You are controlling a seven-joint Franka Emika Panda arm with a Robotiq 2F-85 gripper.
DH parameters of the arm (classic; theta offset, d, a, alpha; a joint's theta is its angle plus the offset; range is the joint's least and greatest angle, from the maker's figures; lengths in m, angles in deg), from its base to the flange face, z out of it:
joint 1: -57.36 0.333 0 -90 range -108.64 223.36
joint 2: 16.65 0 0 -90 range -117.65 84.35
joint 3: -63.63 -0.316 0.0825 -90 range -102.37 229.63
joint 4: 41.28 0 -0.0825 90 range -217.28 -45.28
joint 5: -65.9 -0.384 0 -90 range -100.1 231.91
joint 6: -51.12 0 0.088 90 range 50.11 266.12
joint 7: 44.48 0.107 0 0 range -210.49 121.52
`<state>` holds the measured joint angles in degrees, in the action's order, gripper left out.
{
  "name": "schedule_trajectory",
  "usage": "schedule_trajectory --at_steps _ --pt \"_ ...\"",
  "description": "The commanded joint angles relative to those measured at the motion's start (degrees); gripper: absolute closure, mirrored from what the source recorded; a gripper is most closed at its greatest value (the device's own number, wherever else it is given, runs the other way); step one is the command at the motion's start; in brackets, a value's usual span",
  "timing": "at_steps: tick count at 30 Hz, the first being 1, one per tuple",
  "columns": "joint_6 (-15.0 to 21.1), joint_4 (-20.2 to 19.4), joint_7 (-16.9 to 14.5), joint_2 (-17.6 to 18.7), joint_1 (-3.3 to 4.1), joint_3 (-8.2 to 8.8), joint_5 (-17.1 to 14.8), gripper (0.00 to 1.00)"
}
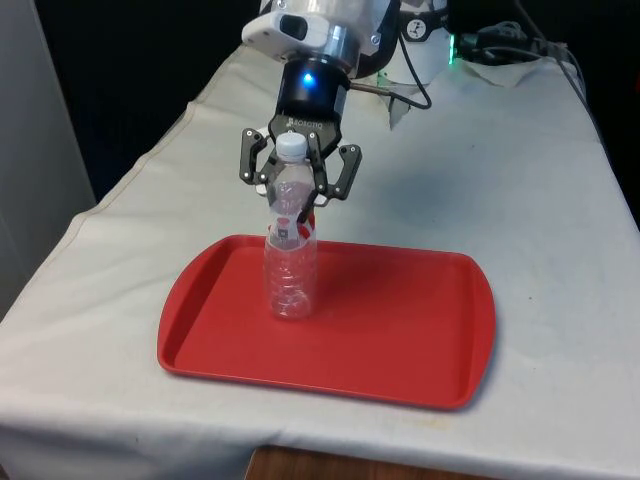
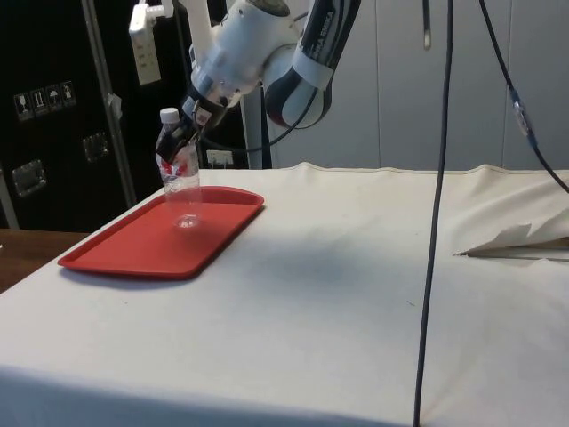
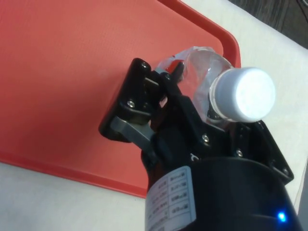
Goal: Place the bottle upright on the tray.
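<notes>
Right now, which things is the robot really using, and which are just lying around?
Using:
- the clear bottle with a white cap, standing upright
- the red tray under it
- the gripper, around the bottle's upper part

Just lying around:
- the black cables at the table's far end
- the torn, rumpled flap of the white cloth
</notes>
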<state>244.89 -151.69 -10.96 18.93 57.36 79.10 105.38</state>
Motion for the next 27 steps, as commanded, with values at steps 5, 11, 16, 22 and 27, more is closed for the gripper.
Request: schedule_trajectory --at_steps 5,11,16,22,27 --pt "-0.63 -0.06 0.06 0.46 -1.03 -1.6 0.46 0.87" --pt "-1.38 -0.06 -0.17 0.29 -0.69 -1.26 0.46 0.87" --pt "-1.72 -0.06 -0.4 0.0 -0.46 -1.03 0.46 0.87" --pt "-1.95 0.29 -0.63 0.11 -0.17 -0.86 0.34 0.87" --pt "-1.83 0.8 -0.57 0.23 0.52 0.0 0.0 0.87"
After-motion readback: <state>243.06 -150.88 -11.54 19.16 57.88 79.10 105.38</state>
